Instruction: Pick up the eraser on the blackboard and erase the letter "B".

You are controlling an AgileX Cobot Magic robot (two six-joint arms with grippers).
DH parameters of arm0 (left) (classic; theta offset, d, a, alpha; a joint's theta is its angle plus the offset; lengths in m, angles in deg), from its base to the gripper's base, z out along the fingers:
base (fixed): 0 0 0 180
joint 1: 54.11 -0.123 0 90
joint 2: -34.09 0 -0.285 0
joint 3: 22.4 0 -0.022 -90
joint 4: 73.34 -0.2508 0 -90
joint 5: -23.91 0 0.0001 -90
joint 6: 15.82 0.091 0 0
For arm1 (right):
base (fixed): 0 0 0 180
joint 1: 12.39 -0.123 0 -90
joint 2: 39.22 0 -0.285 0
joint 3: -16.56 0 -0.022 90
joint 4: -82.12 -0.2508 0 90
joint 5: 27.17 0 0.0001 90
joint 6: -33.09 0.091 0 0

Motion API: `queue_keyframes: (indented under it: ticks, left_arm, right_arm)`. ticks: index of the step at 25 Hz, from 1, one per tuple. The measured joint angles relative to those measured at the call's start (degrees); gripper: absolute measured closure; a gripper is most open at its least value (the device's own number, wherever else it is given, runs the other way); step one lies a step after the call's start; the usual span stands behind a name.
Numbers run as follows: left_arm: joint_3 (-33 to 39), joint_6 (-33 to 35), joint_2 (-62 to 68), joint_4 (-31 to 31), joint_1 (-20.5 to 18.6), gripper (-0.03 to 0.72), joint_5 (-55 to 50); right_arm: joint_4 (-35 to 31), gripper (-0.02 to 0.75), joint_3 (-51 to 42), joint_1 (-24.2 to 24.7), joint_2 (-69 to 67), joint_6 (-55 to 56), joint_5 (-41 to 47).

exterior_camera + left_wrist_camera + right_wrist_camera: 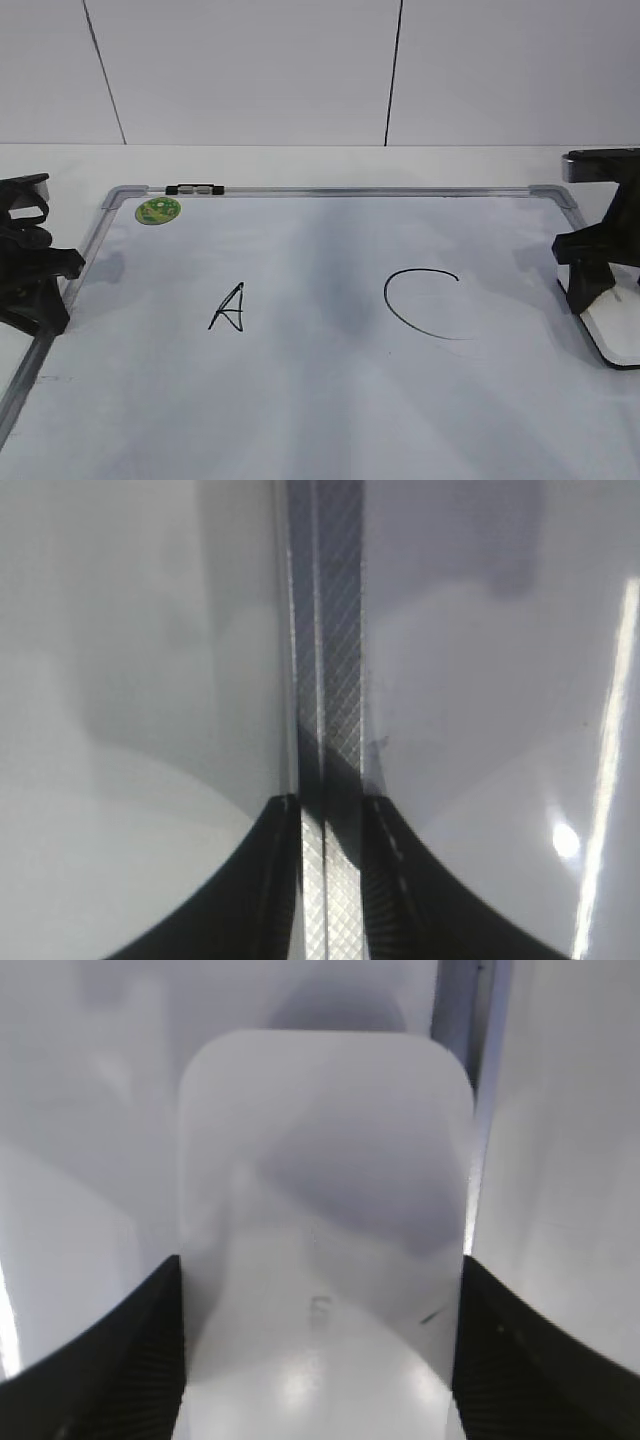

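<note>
Black marker on the blackboard (320, 400) read only "A" (229, 308) and a large "C" (422, 303); between them I saw a grey smudge and no letter "B". A round green sticker (158, 210) with a pattern too small to read sat near the far left corner, beside a dark clip (191, 189) on the top frame rail.

My left gripper (40, 275) sat low at the board's left edge. In its wrist view the two black fingers (255, 880) straddled the silver frame rail (330, 680), close against it on either side, set only narrowly apart.

My right gripper (590, 275) stood at the right edge, tilted down over the eraser (325, 1220). Its fingers (110, 1360) were wide apart, one at each long side of the eraser, but I could not tell whether they pressed on it. The eraser lay flat, glossy white top up, partly over the right frame rail. Its long axis ran along that rail, away from the wrist camera. A small grey mark on its top was too blurred for me to read.
</note>
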Motion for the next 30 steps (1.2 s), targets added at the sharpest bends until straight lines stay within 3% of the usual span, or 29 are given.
queue_keyframes:
  ticks: [13, 21, 30]
  left_arm:
    - [0.0, 0.0, 0.0, 0.0, 0.0, 0.545, 0.0]
    - [0.0, 0.0, 0.0, 0.0, 0.0, 0.545, 0.0]
    - [0.0, 0.0, 0.0, 0.0, 0.0, 0.544, 0.0]
  right_arm:
    - [1.69, 0.199, 0.0, 0.0, 0.0, -0.14, -0.53]
    - [1.78, 0.145, 0.0, 0.0, 0.0, -0.14, -0.58]
    - [1.6, 0.141, 0.0, 0.0, 0.0, -0.14, -0.58]
